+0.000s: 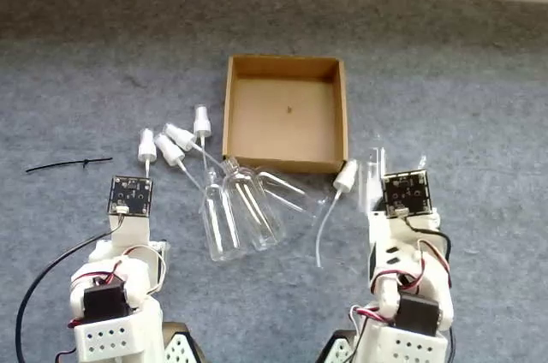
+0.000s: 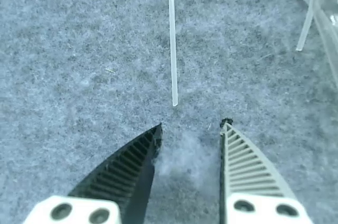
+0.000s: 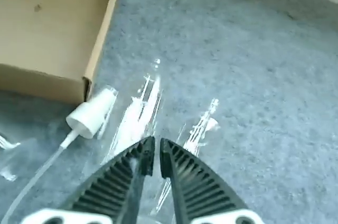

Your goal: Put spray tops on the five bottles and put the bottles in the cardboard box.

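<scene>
The open cardboard box (image 1: 231, 110) lies at the middle back with nothing in it. Several white spray tops (image 1: 169, 149) lie to its left, and one more (image 1: 345, 176) lies by its front right corner. Three clear bottles (image 1: 220, 217) lie in a fan in front of the box. Two more clear bottles (image 3: 136, 109) lie just beyond my right gripper (image 3: 157, 143), which is shut with nothing seen between its fingers. My left gripper (image 2: 192, 127) is open over the grey mat, just short of a spray top's tube end (image 2: 174, 100).
A black cable tie (image 1: 68, 163) lies on the mat at the far left. The box's near wall (image 3: 42, 82) and the lone spray top (image 3: 92, 112) are close beside the right gripper. A pale wall edge runs along the back.
</scene>
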`<action>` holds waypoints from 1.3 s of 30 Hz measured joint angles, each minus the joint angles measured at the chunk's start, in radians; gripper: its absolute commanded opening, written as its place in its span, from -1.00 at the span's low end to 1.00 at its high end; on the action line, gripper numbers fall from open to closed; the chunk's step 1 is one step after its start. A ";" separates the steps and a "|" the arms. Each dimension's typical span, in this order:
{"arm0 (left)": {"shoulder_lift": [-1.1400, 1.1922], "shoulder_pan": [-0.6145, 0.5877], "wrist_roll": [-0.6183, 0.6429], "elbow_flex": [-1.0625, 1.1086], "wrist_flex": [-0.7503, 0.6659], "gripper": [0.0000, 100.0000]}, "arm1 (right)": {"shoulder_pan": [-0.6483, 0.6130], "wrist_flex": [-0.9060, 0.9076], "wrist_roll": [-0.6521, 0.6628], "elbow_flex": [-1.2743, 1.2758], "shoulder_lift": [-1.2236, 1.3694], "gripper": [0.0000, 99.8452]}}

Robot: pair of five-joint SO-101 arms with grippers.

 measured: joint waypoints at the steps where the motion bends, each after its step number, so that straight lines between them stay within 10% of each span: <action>1: 0.000 0.000 0.000 0.000 0.000 -0.66 | 0.000 0.018 -0.011 -0.048 0.021 -0.98; 9: 0.000 0.000 0.000 0.000 0.000 -0.66 | 0.002 0.068 -0.114 -0.503 0.532 -0.97; 18: 0.000 0.000 0.000 0.000 0.000 -0.66 | -0.098 0.365 -0.249 -1.166 1.455 -0.39; 24: 0.000 0.000 0.000 0.000 0.000 -0.66 | -0.172 0.546 -0.255 -1.553 1.904 -0.35; 39: 0.000 0.000 0.000 0.000 0.000 -0.66 | -0.176 0.519 -0.269 -1.691 2.254 -0.40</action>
